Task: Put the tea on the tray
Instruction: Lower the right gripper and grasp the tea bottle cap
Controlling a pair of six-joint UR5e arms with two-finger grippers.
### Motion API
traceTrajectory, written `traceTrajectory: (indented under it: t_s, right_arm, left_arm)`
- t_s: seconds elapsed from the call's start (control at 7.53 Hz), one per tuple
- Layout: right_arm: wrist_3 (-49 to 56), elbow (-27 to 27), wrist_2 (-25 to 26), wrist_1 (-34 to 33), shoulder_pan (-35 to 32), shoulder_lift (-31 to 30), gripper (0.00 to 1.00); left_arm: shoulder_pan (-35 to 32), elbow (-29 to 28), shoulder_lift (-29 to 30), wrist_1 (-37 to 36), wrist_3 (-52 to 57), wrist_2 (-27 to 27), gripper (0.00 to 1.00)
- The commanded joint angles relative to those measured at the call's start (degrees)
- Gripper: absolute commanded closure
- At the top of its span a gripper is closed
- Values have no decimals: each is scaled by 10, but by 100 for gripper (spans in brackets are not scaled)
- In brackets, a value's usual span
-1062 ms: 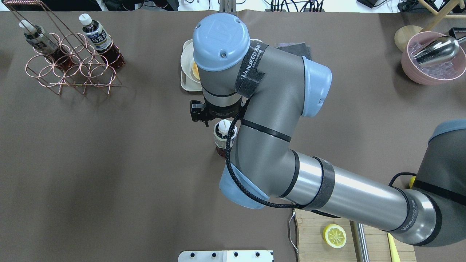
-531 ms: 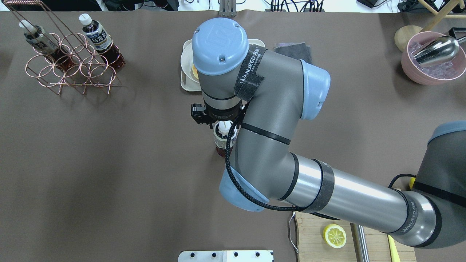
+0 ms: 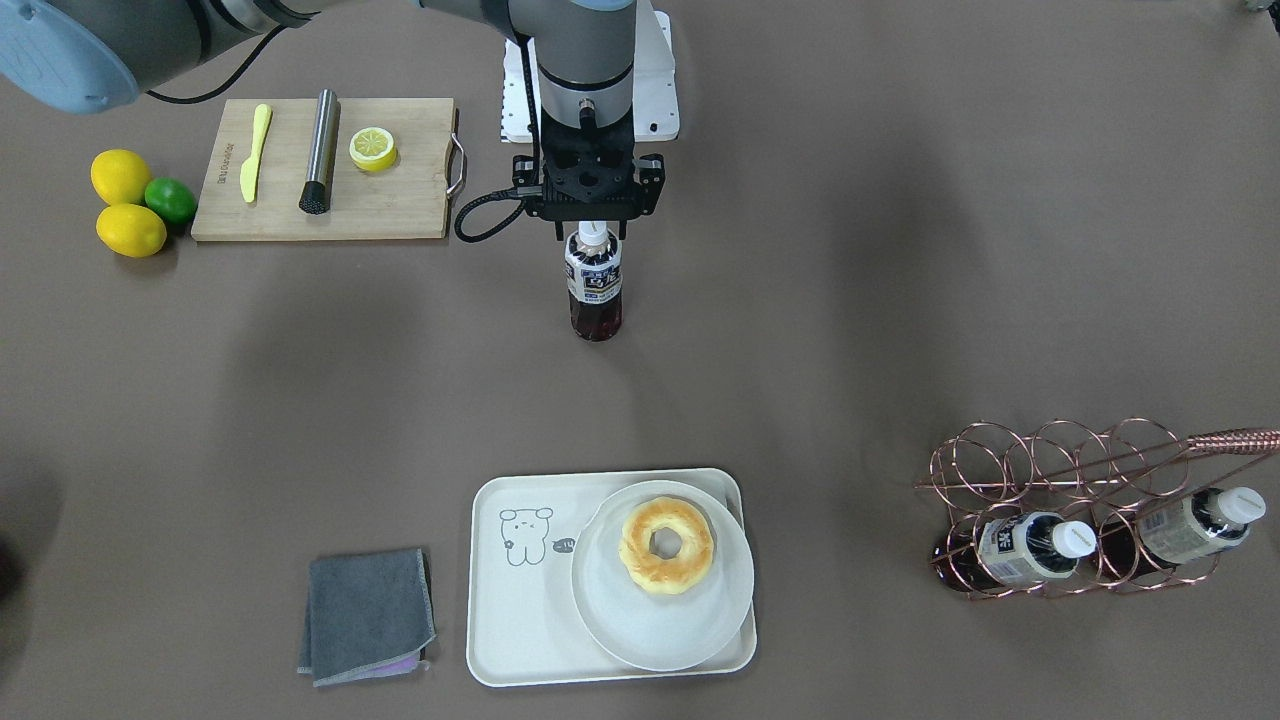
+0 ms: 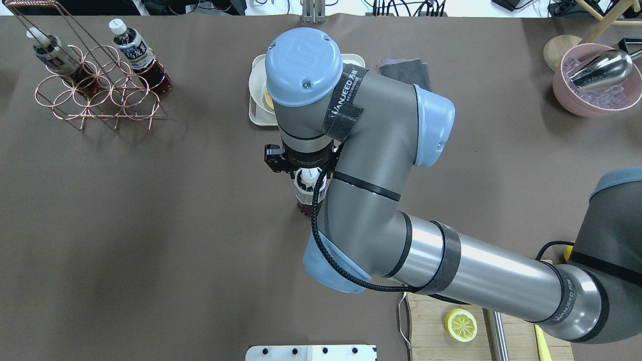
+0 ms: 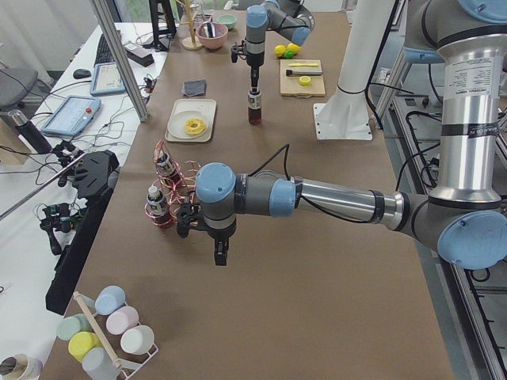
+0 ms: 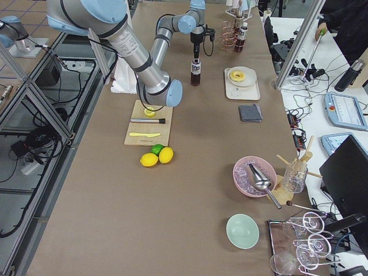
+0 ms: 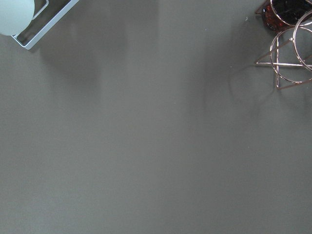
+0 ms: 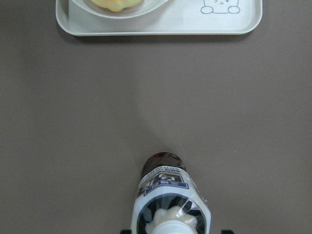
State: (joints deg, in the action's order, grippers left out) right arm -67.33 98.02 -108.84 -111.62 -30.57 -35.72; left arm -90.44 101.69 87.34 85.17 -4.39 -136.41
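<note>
One tea bottle (image 3: pixel 594 285) stands upright on the brown table, apart from the tray; it also shows in the overhead view (image 4: pixel 304 198) and the right wrist view (image 8: pixel 168 187). My right gripper (image 3: pixel 594 232) hangs straight over its white cap, jaws open on either side of the cap. The cream tray (image 3: pixel 520 610) with the bear drawing lies farther out from me and carries a round plate (image 3: pixel 620 625) with a doughnut (image 3: pixel 665 545). My left gripper (image 5: pixel 220 253) hangs over bare table near the copper rack; I cannot tell if it is open or shut.
Two more tea bottles (image 3: pixel 1020 550) (image 3: pixel 1190 525) stand in the copper wire rack (image 3: pixel 1060 470). A grey cloth (image 3: pixel 368 615) lies beside the tray. A cutting board (image 3: pixel 410 200) with a lemon half, knife and muddler sits near my base. A pink ice bowl (image 4: pixel 597 80) stands far right.
My right gripper has shifted a little toward my base, closer over the bottle's cap. The bottle has not moved.
</note>
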Motion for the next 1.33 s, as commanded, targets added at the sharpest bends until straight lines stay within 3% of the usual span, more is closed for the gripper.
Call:
traceTrajectory:
  t_s: [0.0,0.13,0.4,0.66,0.93,1.19]
  right_arm:
    - [-3,4,0,0,2,-1,67]
    - [-3,11,2,0,2,-4,100]
    - [-3,14,23,0,6,-6,100]
    - [-1,37,11,-10,-13,3,100]
    - [17,31,-49,-32,-75,25,100]
    - [74,-12,-94,-33,-137,35,100]
  left_arm:
    - [0,0,0,0,0,0,2]
    - [0,1,0,0,0,0,2]
    - [-1,0,-1,2,0,1,2]
    - [-1,-1,-1,2,1,1,2]
    - [-1,-1,0,2,0,0,2]
    - [0,-2,6,1,-1,1,2]
